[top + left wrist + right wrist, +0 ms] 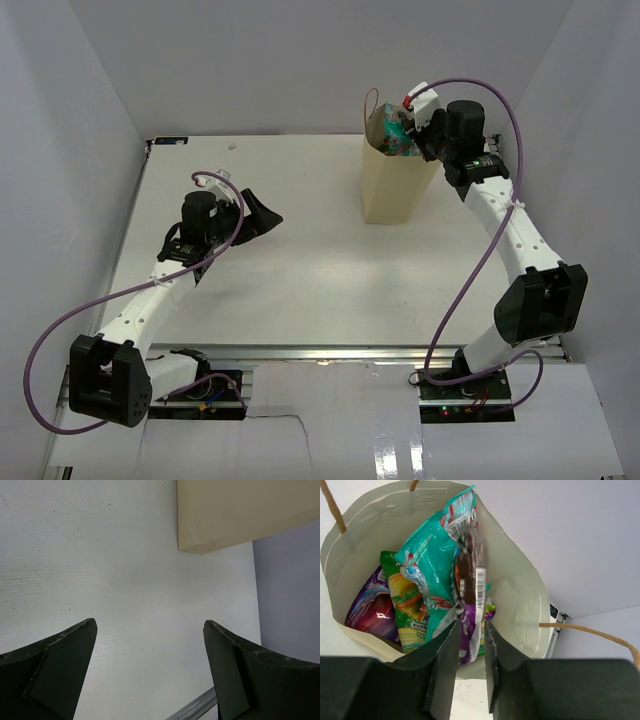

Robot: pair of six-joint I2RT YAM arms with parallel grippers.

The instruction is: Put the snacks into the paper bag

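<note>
Right tool (pixel 470 630) releases a dark brown packet (pixel 467 570) upright in the paper bag (pixel 520 605), touching the teal packet (pixel 427 555); left tool (pixel 149 627) hovers, fingers apart, over the table (pixel 75 555).

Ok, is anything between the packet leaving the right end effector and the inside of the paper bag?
Nothing visible blocks it. The paper bag is open at the top, and the brown packet released by the right end effector is dropping into its mouth, beside an upright teal packet.
</note>
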